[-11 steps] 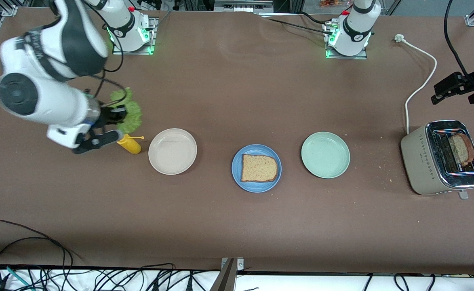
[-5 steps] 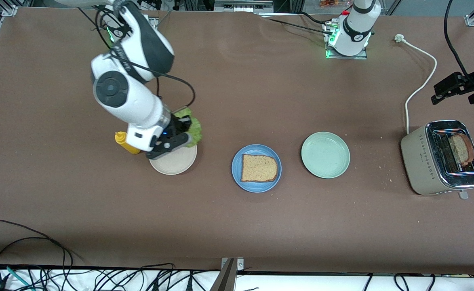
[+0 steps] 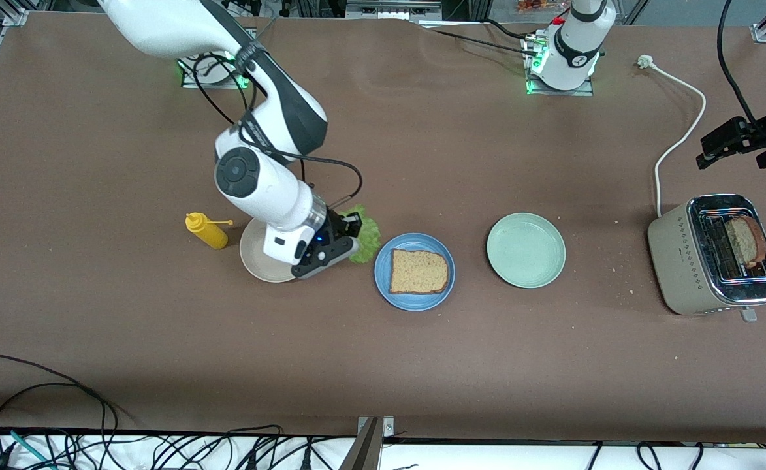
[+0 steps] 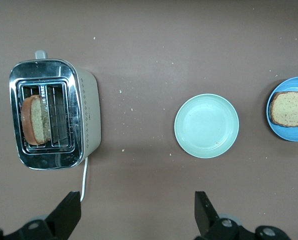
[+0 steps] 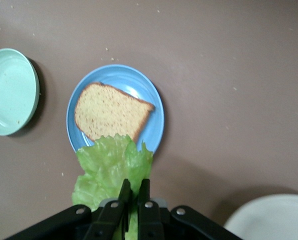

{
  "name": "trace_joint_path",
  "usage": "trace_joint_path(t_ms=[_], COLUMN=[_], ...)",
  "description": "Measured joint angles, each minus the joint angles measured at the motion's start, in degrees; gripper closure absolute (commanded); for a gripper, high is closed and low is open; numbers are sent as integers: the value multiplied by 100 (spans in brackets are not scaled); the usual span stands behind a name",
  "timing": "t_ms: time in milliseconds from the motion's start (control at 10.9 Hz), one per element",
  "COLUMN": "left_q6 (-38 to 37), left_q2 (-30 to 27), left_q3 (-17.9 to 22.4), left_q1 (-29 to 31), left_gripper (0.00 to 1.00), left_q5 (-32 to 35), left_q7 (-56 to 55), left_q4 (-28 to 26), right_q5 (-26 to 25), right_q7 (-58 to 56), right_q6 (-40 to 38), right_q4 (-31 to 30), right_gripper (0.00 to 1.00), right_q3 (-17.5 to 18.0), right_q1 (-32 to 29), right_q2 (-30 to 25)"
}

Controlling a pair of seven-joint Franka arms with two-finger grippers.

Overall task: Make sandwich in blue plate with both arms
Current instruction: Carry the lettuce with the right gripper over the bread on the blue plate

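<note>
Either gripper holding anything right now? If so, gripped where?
The right gripper is shut on the lettuce leaf, pinching one edge, beside the blue plate. The left gripper is open and holds nothing.

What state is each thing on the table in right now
Right gripper: shut on lettuce leaf, beside blue plate.
Left gripper: open, waiting above the table.
Blue plate: holds one bread slice.
Toaster: slice of bread in slot.
Mint-green plate: empty.

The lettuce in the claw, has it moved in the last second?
Yes. The lettuce, pinched in the right claw, travelled from beside the mustard bottle, past the white plate, toward the blue plate.
</note>
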Motion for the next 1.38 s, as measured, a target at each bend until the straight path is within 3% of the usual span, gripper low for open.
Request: trace_joint_path(t_ms=[459, 643, 735, 827, 918, 1378], left_q6=[0, 0, 0, 0, 0, 0], left_q2=[7, 9, 9, 9, 9, 9], left_q3=[3, 3, 4, 5, 5, 9], left_q1=[1, 1, 1, 2, 2, 5], left_gripper=[0, 0, 0, 0, 0, 0], left_q5=[0, 0, 0, 0, 0, 0], left_q7=[0, 0, 0, 0, 0, 0], left_q4=[3, 3, 3, 3, 3, 3], right_q5=[139, 138, 139, 138, 74, -1135], right_q7=[0, 0, 0, -5, -39, -128], right_q6=[1929, 2279, 2538, 2872, 3114, 3772], right_q4=[149, 179, 191, 193, 194, 214], right_gripper=[99, 98, 88, 51, 2, 0], right_q3=[183, 187, 192, 192, 192, 87], right_q1=[326, 445, 506, 579, 632, 623], right_q2=[914, 1102, 1196, 1302, 1409, 1500])
